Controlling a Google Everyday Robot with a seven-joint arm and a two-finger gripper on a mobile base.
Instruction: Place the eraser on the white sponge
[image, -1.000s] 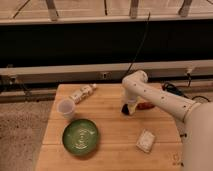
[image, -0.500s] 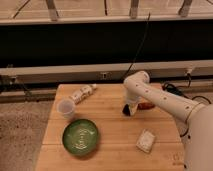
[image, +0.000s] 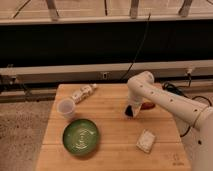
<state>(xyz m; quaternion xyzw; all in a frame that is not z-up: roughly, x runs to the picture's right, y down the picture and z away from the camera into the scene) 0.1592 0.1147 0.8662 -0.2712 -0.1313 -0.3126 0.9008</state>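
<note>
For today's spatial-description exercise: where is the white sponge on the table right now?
In the camera view, the white sponge lies near the table's front right corner, right of the green plate, below the shut gripper.

A white arm of smooth, rounded segments with a bulbous elbow joint (glossy plastic shell). It ends low over the table in a dark, closed gripper.

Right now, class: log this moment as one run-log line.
gripper: shut, low over table, right of centre | eraser: not discernible | white sponge: front right, bare | green plate: front left
</note>
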